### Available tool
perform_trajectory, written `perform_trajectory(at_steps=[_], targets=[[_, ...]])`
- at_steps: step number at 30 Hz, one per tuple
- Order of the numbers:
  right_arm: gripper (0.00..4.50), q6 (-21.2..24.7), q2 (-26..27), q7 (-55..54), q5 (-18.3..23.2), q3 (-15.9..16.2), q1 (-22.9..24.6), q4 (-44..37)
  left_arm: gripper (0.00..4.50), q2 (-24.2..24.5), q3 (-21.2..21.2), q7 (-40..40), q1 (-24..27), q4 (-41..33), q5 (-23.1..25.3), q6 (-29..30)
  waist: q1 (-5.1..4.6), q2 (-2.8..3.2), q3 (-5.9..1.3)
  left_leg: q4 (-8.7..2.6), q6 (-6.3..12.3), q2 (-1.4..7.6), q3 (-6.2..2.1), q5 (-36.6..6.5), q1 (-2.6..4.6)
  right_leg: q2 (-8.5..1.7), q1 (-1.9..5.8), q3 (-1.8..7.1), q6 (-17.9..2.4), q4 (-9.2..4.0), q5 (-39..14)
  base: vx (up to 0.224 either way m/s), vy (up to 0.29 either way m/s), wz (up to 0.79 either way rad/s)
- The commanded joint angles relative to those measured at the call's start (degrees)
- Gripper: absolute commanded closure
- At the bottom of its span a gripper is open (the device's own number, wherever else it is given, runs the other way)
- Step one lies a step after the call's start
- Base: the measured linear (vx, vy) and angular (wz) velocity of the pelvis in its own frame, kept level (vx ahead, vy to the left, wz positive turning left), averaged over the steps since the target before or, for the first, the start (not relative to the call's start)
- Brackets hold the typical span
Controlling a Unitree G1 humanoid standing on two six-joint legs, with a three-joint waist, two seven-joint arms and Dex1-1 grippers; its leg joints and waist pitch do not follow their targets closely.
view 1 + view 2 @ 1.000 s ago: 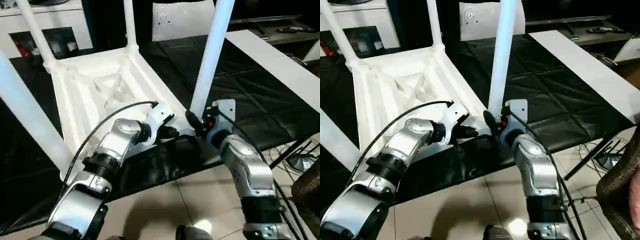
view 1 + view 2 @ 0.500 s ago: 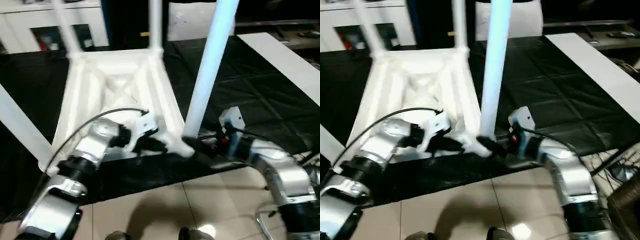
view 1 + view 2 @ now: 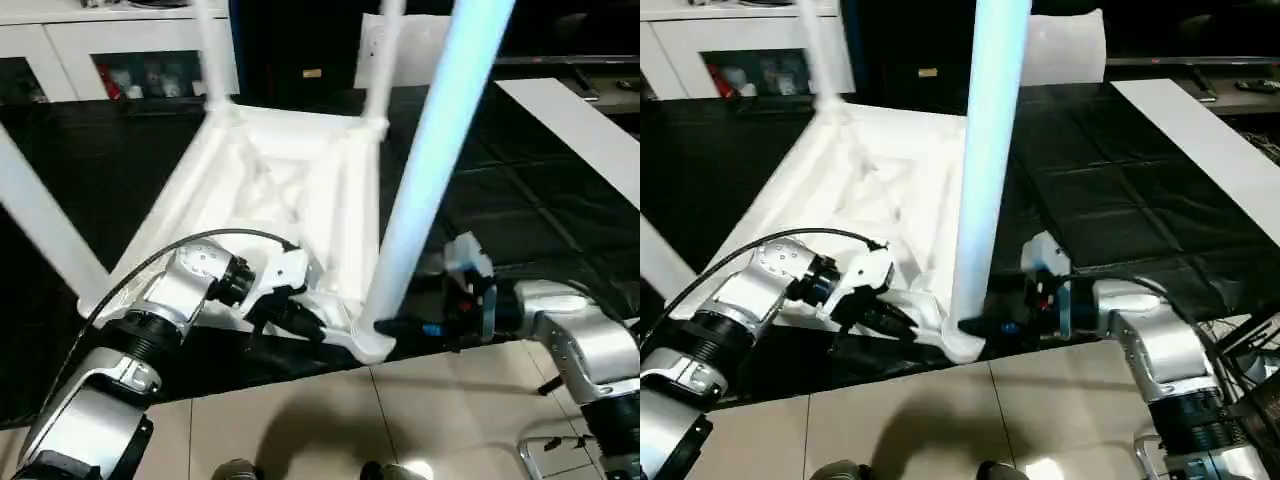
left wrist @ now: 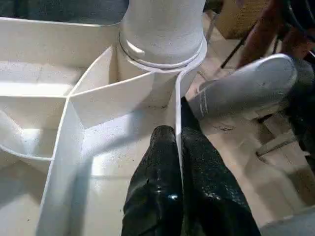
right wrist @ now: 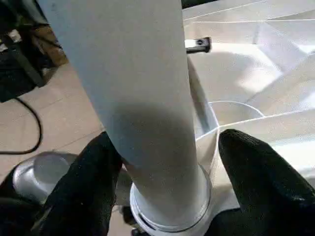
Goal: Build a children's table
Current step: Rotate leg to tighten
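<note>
Floor (image 3: 300, 420): pale tiles at the near edge, below the work surface.
Left gripper (image 3: 300, 322): at the near edge of the table top, just left of the near right corner; in the left wrist view its two black fingers (image 4: 165, 182) are pinched together on the thin raised rim (image 4: 178, 123), one finger inside the rim and one outside.
Right gripper (image 3: 400, 326): reaches in from the right at the base of the near right leg; in the right wrist view its black fingers (image 5: 101, 177) are spread to either side of the leg, close against it, but whether they press on it cannot be told.
Near right leg (image 3: 425, 190): long white tapered round leg, standing up out of the rounded corner socket (image 3: 368, 343) and leaning slightly right toward its top.
Children's table (image 3: 290, 190): white plastic, lying upside down on the black cover, ribbed underside facing up, its near right corner at the surface's near edge above the floor.
Near left leg (image 3: 45, 230): rises up and to the left from the near left corner.
Far legs: one at the far left corner (image 3: 212, 55), one at the far right corner (image 3: 382, 60), both upright.
Black cover (image 3: 520, 200): quilted black sheet spread under and around the table.
White board (image 3: 580, 120): long flat strip lying on the far right.
White cabinet (image 3: 110, 55): at the far left, beyond the surface.
</note>
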Motion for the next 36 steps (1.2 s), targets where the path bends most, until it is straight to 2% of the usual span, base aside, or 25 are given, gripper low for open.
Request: perform_trajectory(at_steps=[1,6,7,11,15,17,23,25,26,28,29,30,31,32,33,34,35,36], targets=[[1.51,0.26,-1.26,1.54,0.09,0.52,-1.45,0.61,4.5,-0.82,-2.58,-3.83,-1.96,0.05,0.09,-1.53,-0.23,-0.52,-4.53,-4.13,3.22,2.14,0.14,-13.54,0.6,-2.12,3.32,2.36,-12.09,-2.93,-20.5,0.0,0.0,0.0],[1.95,0.31,-1.15,3.72,0.25,2.07,-2.48,1.84,4.5,-0.82,-3.81,-4.25,-2.96,0.97,-0.43,-2.37,-0.17,-0.61,-4.57,-4.03,2.88,2.1,0.16,-14.04,0.6,-2.19,3.26,2.34,-11.77,-3.06,-21.7,0.0,0.0,0.0],[2.1,0.36,-1.13,3.97,0.29,2.36,-2.6,1.94,4.5,-0.8,-4.0,-4.25,-3.12,1.2,-0.41,-2.54,-0.05,-0.47,-4.71,-3.97,2.91,2.13,0.15,-13.69,0.64,-2.22,3.33,2.35,-11.99,-2.96,-21.11,0.0,0.0,0.0],[2.36,0.8,-1.2,4.79,0.57,2.85,-2.81,2.29,4.5,-0.73,-4.39,-4.25,-3.46,1.77,-0.46,-2.94,0.17,-0.52,-4.89,-3.85,3.2,2.12,0.23,-12.29,0.57,-2.12,3.44,2.34,-12.7,-2.67,-18.7,0.0,0.0,0.0],[2.5,1.48,-1.17,5.12,0.93,3.2,-2.75,1.98,4.5,-0.77,-4.31,-4.25,-3.83,2.43,-0.66,-2.96,0.67,-0.51,-4.77,-3.79,2.84,2.03,0.3,-12.96,0.64,-2.05,3.32,2.34,-12.24,-2.76,-20.37,0.0,0.0,0.0],[2.51,2.76,-0.54,3.81,1.76,2.42,-2.12,1.07,4.5,-1.15,-3.13,-3.93,-3.84,2.65,-0.6,-2.19,0.81,-0.7,-4.79,-3.78,2.48,2.03,0.27,-13.5,0.69,-2.14,3.33,2.33,-11.69,-2.86,-21.77,0.0,0.0,0.0],[2.52,6.17,1.8,-3.19,3.16,0.06,0.67,-2.8,4.5,-2.19,-0.49,0.43,-3.42,1.58,-1.93,2.26,0.86,-0.72,-4.53,-3.99,1.57,1.96,0.11,-14.52,0.71,-2.1,3.15,2.42,-10.1,-3.1,-24.77,0.0,0.0,0.0],[2.52,8.08,6.0,-12.53,2.12,-1.43,3.86,-6.6,4.5,-4.66,1.86,7.2,-2.03,-1.46,-3.71,7.55,0.64,-0.62,-4.3,-4.12,0.73,1.81,-0.05,-16.47,0.81,-2.12,2.95,2.26,-8.54,-3.65,-28.4,0.0,0.0,0.0],[2.52,8.19,6.56,-13.62,1.89,-1.55,4.12,-6.81,4.5,-4.99,2.08,7.99,-1.86,-1.84,-3.82,8.07,0.51,-0.69,-4.25,-4.15,0.45,1.78,-0.1,-16.81,0.9,-2.13,2.85,2.21,-8.21,-3.71,-29.28,0.0,0.0,0.0],[2.52,8.35,7.86,-16.02,1.34,-1.8,4.59,-7.09,4.5,-5.72,2.5,9.7,-1.53,-2.66,-3.91,9.07,-0.25,-0.87,-4.1,-3.97,-0.13,1.18,-0.38,-19.19,0.83,-2.04,2.69,1.47,-5.28,-4.68,-35.95,0.0,0.0,0.0],[2.53,8.67,8.6,-17.33,1.13,-1.96,4.7,-7.18,4.5,-6.07,2.59,10.34,-1.38,-2.99,-3.87,9.46,-0.62,-0.88,-4.03,-3.97,-0.26,1.09,-0.53,-19.59,0.65,-2.03,2.77,1.26,-4.52,-4.86,-37.22,0.0,0.0,0.0],[2.54,9.31,11.5,-21.95,0.29,-2.56,4.71,-6.75,4.5,-7.79,3.04,13.62,-1.22,-3.5,-3.53,10.9,-1.36,-0.64,-3.9,-3.89,-0.52,1.05,-0.77,-20.7,0.51,-2.02,2.72,0.94,-3.35,-5.22,-39.1,0.0,0.0,0.0],[2.54,9.68,13.2,-24.59,-0.19,-2.9,4.66,-6.5,4.5,-8.88,3.39,15.56,-1.23,-3.66,-3.33,11.92,-2.14,-0.7,-3.86,-3.6,-0.7,0.75,-0.85,-21.9,0.55,-1.87,2.5,0.32,-2.28,-5.83,-41.1,0.0,0.0,0.0],[2.54,9.86,14.06,-25.93,-0.43,-3.07,4.63,-6.37,4.5,-9.43,3.56,16.55,-1.24,-3.74,-3.22,12.44,-2.61,-0.88,-3.93,-3.54,-0.83,0.7,-0.97,-21.83,0.33,-1.94,2.7,0.2,-1.9,-5.9,-41.32,0.0,0.0,0.0],[2.54,10.48,18.4,-32.61,-1.84,-3.72,4.13,-5.28,4.5,-12.44,4.72,22.17,-1.87,-3.2,-2.62,14.52,-3.34,-0.64,-3.87,-3.61,-0.98,0.71,-1.24,-22.59,0.08,-1.86,2.88,-0.44,-1.04,-6.26,-42.2,0.0,0.0,0.0],[2.54,10.58,19.45,-34.22,-2.23,-3.82,3.9,-4.9,4.5,-13.21,5.06,23.66,-2.19,-2.82,-2.47,14.88,-4.26,-0.24,-3.93,-3.7,-1.15,0.89,-1.48,-23.07,0.14,-2.06,2.91,-0.69,-1.37,-6.51,-40.94,0.0,0.0,0.0],[2.54,10.53,20.92,-36.28,-2.74,-3.91,3.54,-4.3,4.5,-14.28,5.54,25.44,-2.74,-2.17,-2.5,15.51,-4.6,-0.08,-3.99,-3.77,-1.11,0.98,-1.71,-23.96,0.19,-2.02,3.04,-1.04,-1.66,-6.55,-40.27,0.0,0.0,0.0],[2.54,10.62,22.27,-38.26,-3.18,-4.01,3.26,-3.94,4.5,-15.24,5.99,27.08,-3.18,-1.78,-2.52,16.29,-5.41,0.18,-3.88,-4.07,-0.8,1.32,-1.99,-25.84,0.17,-1.95,3.34,-1.42,-2.13,-6.58,-38.24,0.0,0.0,0.0]])
